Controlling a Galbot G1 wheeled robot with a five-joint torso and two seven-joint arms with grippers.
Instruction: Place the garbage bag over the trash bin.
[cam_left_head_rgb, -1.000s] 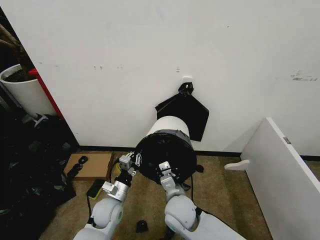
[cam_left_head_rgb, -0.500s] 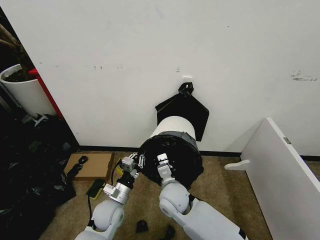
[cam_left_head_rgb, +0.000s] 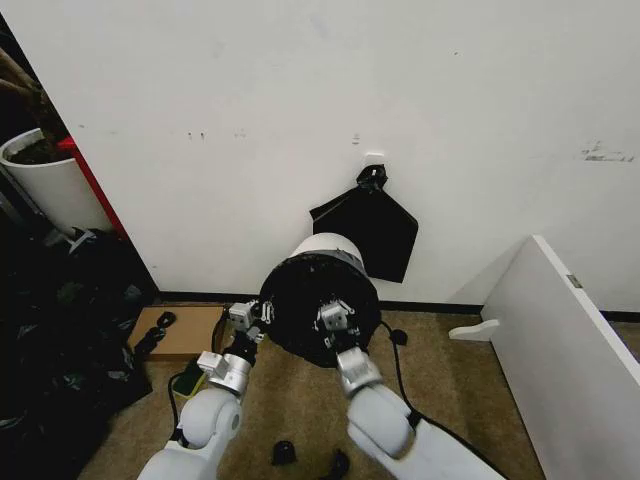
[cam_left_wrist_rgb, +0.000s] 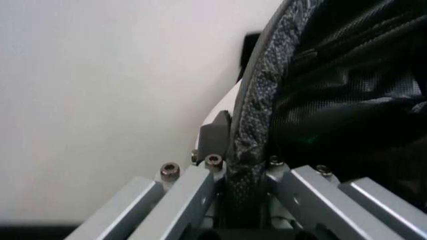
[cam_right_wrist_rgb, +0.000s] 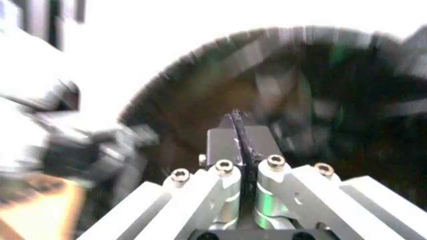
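The trash bin (cam_left_head_rgb: 326, 245) is a cream-white bucket held tilted, with its mouth facing me in the head view. The garbage bag (cam_left_head_rgb: 305, 298) lines its inside as glossy black film and folds over the rim in a dark band. My left gripper (cam_left_head_rgb: 246, 318) is shut on the bag-wrapped rim (cam_left_wrist_rgb: 257, 100) at the mouth's left side, with a strip of white bin wall (cam_left_wrist_rgb: 224, 106) beside it. My right gripper (cam_left_head_rgb: 335, 318) sits at the lower middle of the mouth. In the right wrist view its fingertips (cam_right_wrist_rgb: 227, 137) are shut on nothing.
A flat black bag (cam_left_head_rgb: 385, 228) hangs on the wall behind the bin. A white pot with soil (cam_left_head_rgb: 45, 185) and a heap of black sheeting (cam_left_head_rgb: 50, 340) stand at the left. Cardboard (cam_left_head_rgb: 185, 330) lies on the carpet, and a white board (cam_left_head_rgb: 570, 340) leans at the right.
The bin has swung to the right and then back left, slightly upward. My left gripper went with it, still holding the bag's rim, and my right forearm now reaches in from farther right.
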